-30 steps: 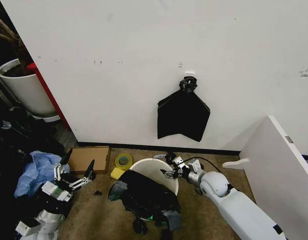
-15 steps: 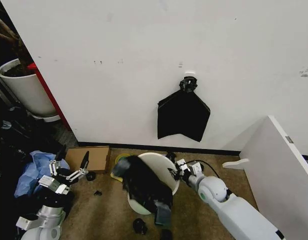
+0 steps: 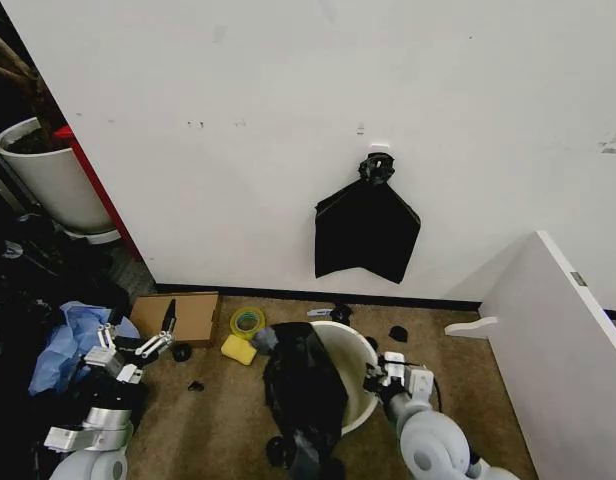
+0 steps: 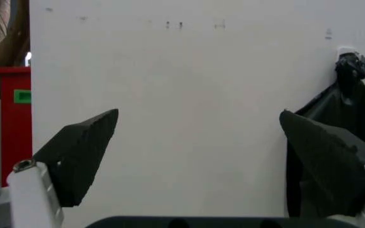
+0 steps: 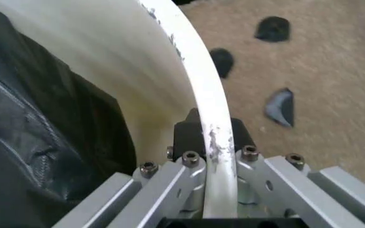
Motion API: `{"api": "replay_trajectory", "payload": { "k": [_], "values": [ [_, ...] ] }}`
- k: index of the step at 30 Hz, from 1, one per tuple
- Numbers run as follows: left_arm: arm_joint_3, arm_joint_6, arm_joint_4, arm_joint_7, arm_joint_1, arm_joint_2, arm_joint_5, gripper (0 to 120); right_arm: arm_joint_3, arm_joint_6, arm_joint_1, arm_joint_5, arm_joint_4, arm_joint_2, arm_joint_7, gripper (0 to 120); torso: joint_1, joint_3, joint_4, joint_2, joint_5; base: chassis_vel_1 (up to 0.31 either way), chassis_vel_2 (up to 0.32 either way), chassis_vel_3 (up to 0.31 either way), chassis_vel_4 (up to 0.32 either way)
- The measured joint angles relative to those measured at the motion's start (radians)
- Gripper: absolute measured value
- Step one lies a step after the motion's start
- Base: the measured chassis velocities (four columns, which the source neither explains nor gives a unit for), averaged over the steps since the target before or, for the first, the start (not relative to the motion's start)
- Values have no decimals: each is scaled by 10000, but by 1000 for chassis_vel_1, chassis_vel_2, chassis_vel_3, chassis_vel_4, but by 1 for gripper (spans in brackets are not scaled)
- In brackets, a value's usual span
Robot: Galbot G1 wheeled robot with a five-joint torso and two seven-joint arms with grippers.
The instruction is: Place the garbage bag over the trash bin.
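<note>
- My right pincer [image 3: 380, 375], low and right of centre in the head view, is clamped on the rim of the trash bin [image 3: 360, 372], a finger on each side of the wall.
- The bin is tilted on the carpet [image 3: 203, 430], at lower centre.
- The garbage bag [image 3: 303, 390] drapes over the bin's left rim.
- My left pincer [image 3: 138, 340], at lower left, is spread apart and holds nothing.
</note>
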Motion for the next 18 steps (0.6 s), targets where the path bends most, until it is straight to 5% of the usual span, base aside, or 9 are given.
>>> {"api": "replay_trajectory", "payload": {
  "k": [5,18],
  "values": [
    [-7,-125,-65,17,171,-39,60,100,1,136,-103,-267,-53,339,455,0,-1,0,1,0,2,0,0,0,0],
    [-88,-267,-62,-186,364,-76,177,100,149,747,-961,-3437,1080,374,704,46,-1,1,2,0,3,0,0,0,0]
  ]
}}
